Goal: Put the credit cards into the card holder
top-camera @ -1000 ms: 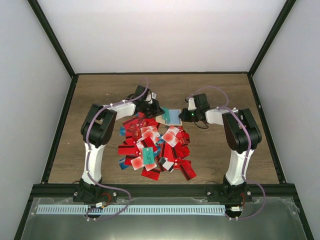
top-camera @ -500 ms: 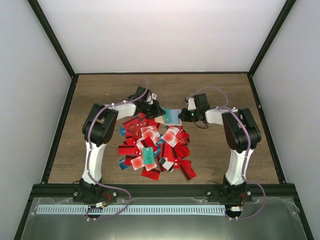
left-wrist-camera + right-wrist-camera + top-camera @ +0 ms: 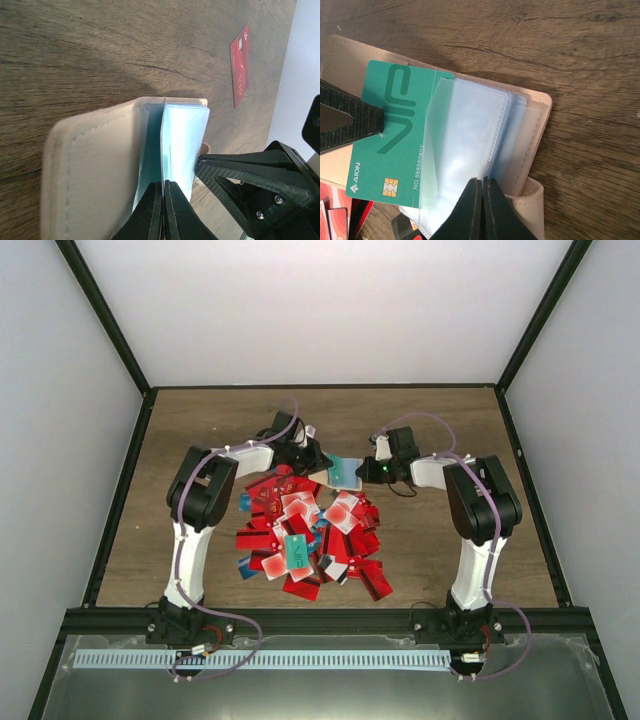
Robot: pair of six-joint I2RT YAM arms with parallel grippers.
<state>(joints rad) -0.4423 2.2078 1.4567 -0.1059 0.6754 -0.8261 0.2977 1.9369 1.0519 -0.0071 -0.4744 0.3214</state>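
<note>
Table (image 3: 200, 420): brown wood grain, dark frame on all sides. You'll find the credit cards (image 3: 305, 535) in one loose, overlapping heap from the centre toward 6 o'clock, mostly red, some white with a red blot. The left wrist view shows a lone red card (image 3: 240, 65) flat on bare wood. Card holder (image 3: 340, 472) sits at the heap's 12 o'clock edge; contact with the wood can't be told.

1 overhead, 2 close-ups on card holder (image 3: 90, 165)
</note>
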